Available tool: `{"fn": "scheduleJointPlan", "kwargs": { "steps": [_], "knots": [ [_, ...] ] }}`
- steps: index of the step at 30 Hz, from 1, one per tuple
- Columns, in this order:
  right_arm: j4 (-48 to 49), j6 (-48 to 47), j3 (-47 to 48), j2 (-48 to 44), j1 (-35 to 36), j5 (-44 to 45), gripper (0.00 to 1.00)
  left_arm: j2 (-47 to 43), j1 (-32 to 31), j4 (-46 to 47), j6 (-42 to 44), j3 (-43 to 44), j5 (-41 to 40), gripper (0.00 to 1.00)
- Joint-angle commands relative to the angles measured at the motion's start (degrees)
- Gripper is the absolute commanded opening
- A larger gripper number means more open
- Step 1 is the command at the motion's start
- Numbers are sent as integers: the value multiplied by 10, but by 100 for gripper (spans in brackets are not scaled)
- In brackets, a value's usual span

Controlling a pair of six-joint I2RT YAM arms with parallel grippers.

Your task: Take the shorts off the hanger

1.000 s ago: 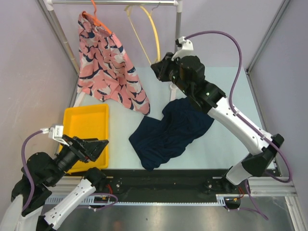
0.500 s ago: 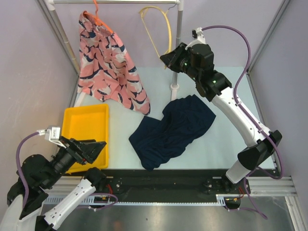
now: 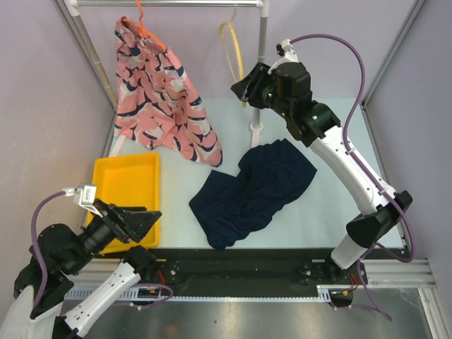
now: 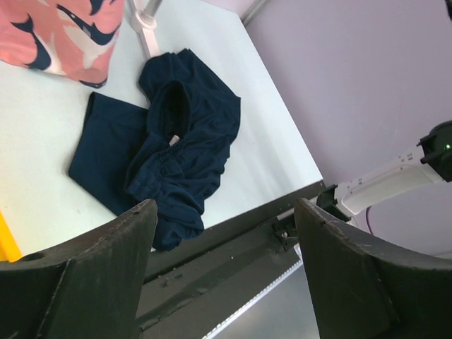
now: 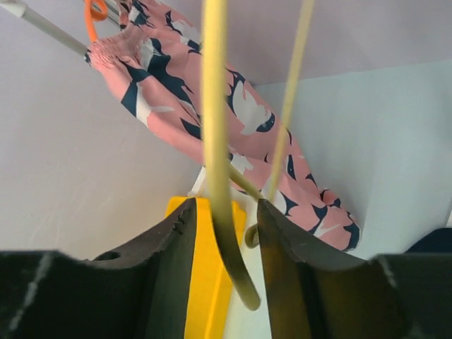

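Right gripper (image 3: 245, 86) raised, parted; left gripper (image 4: 224, 212) spread wide

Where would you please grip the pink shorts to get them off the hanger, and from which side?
Probably the pink shorts by their gathered waistband, where it bunches on the orange hanger, coming from the right: the rack post and wall close off the left. Below, the cloth fans out slack, so a pull at the hem would likely only stretch it.

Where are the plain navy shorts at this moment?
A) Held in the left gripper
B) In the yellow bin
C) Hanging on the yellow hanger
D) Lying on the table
D: the navy shorts lie crumpled on the table, while the yellow hanger hangs bare.
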Motion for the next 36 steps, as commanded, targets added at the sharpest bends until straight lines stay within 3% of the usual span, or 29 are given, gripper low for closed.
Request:
{"fn": "scheduleJointPlan", "kwargs": {
  "steps": [1, 5, 7, 10, 11, 14, 20, 24, 32, 36],
  "knots": [
    [-70, -36, 39, 5, 23, 29, 54, 26, 1, 31, 8, -24, 60, 84],
    [-96, -55, 14, -28, 40, 60, 69, 46, 1, 60, 0, -66, 121, 89],
    [-107, -57, -11, -65, 42, 72, 85, 68, 1, 83, -6, -98, 152, 94],
    [-109, -51, -86, -134, 40, 76, 88, 85, 1, 129, -25, -153, 207, 97],
    [-109, -48, -106, -153, 40, 80, 95, 86, 0, 143, -38, -168, 224, 97],
    [-113, -41, -202, -233, 38, 88, 97, 82, 0, 201, -71, -226, 242, 97],
    [-196, -28, -327, -284, 28, 131, 100, 75, -3, 268, -109, -299, 266, 97],
    [-202, -13, -400, -268, -3, 150, 100, 64, -3, 255, -105, -306, 251, 97],
    [-158, 13, -495, -173, -160, 133, 100, 10, -3, 219, -133, -297, 239, 98],
    [-101, 9, -529, -148, -194, 137, 100, -27, -3, 189, -142, -290, 228, 98]
  ]
}}
